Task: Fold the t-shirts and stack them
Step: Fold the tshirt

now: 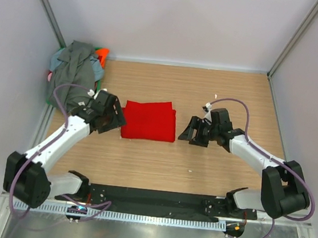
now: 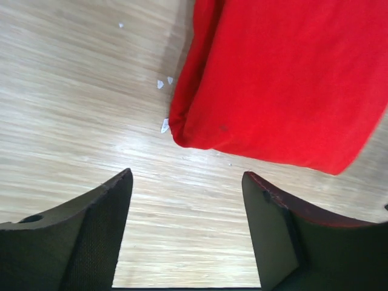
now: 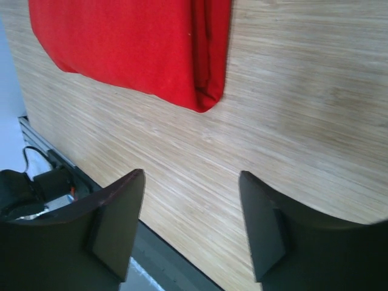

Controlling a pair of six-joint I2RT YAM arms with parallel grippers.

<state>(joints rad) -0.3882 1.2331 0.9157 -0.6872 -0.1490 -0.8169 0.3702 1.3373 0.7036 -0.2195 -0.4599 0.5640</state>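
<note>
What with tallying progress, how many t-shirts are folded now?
1: the red t-shirt, lying mid-table. The far-left pile is unfolded and may hide others.

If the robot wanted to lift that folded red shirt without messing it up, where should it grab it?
Probably both side edges at once. The red shirt lies flat in layers, and each side edge is a thick rounded fold. The open left gripper could come in low from the left and the open right gripper from the right, each pinching all layers.
</note>
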